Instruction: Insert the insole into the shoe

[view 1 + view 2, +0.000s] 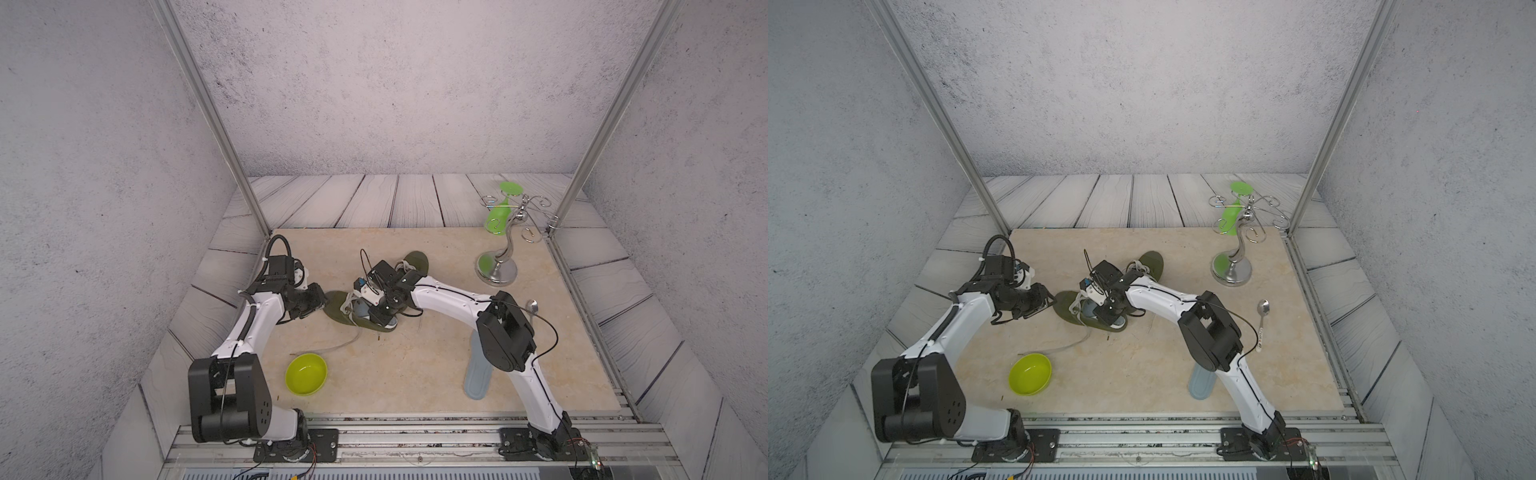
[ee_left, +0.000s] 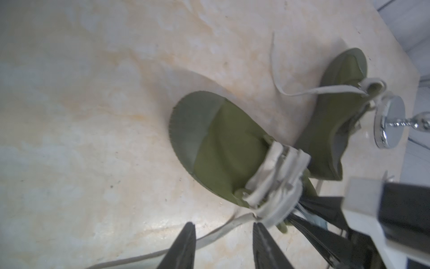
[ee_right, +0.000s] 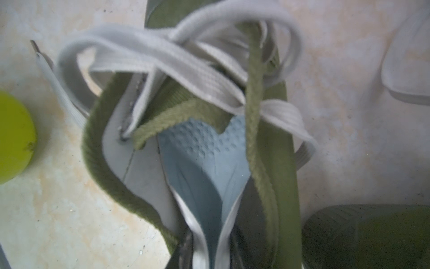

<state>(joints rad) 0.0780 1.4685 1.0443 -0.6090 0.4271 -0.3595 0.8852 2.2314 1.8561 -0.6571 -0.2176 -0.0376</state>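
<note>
An olive shoe (image 1: 338, 311) (image 2: 223, 149) with pale laces lies mid-table in both top views. A light blue insole (image 3: 204, 163) is folded lengthwise, its front end inside the shoe's opening. My right gripper (image 3: 210, 235) (image 1: 380, 320) is shut on the insole's rear end, above the shoe's heel. My left gripper (image 2: 224, 233) (image 1: 320, 305) is open beside the shoe's toe, apart from it. A loose lace (image 2: 209, 235) runs across the table between its fingers.
A second olive shoe (image 1: 417, 262) lies just behind the first. Another blue insole (image 1: 476, 376) lies at the front right under my right arm. A lime bowl (image 1: 306, 374), a spoon (image 1: 533, 309) and a chrome glass stand (image 1: 498, 266) with a green glass (image 1: 498, 212) are also on the table.
</note>
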